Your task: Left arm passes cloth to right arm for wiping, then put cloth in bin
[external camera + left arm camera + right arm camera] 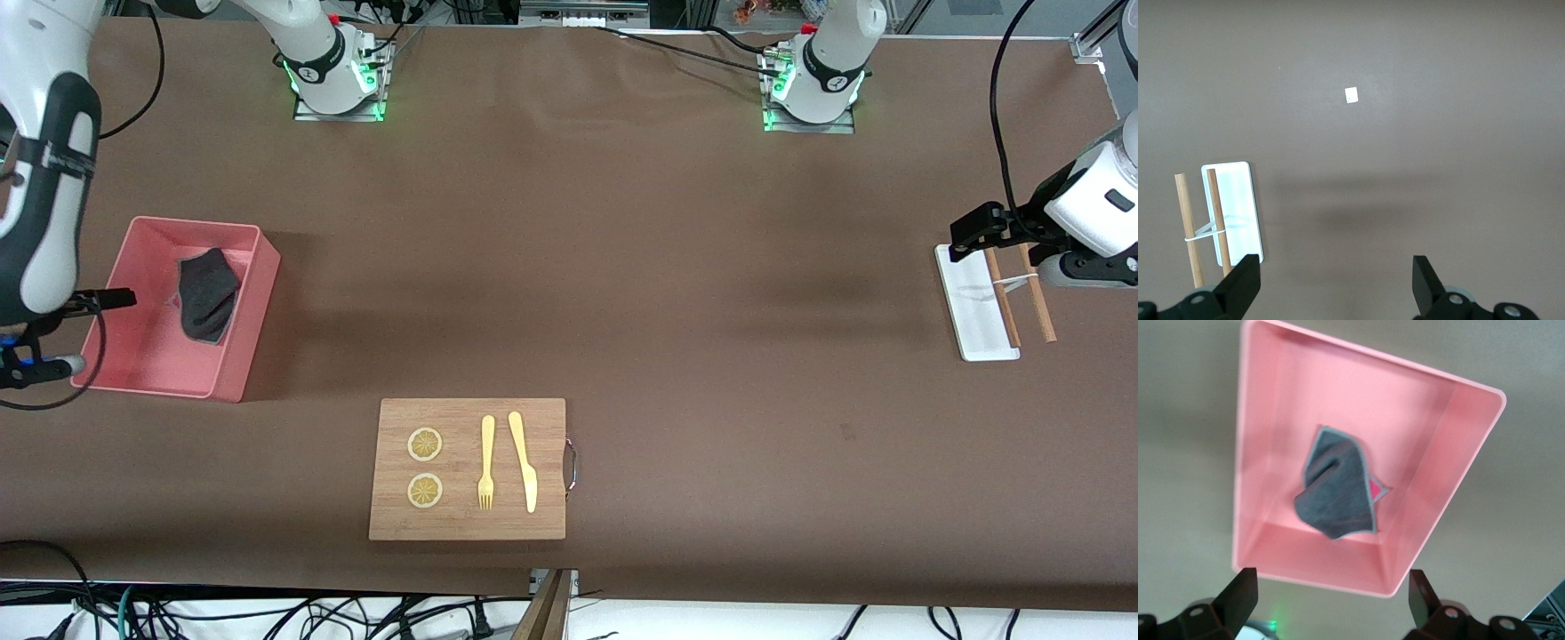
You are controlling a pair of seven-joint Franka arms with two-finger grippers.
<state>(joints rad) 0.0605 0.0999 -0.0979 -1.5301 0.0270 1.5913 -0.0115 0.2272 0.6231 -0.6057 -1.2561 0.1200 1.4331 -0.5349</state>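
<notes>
The dark grey cloth (206,293) lies crumpled inside the salmon-pink bin (253,302), against the wall on the side toward the table's middle. It also shows in the right wrist view (1338,490), lying in the bin (1271,420). My right gripper (84,333) is open and empty, up in the air over the bin's edge at the right arm's end of the table; its open jaws (1331,600) hold nothing. My left gripper (973,233) is open and empty (1336,280), above the table beside the white tray, at the left arm's end.
A white tray (973,311) with two wooden sticks (1036,302) lies under the left arm; it also shows in the left wrist view (1238,200). A wooden board (467,418) near the front camera carries two lemon slices (425,444), a fork (486,462) and a knife (524,462).
</notes>
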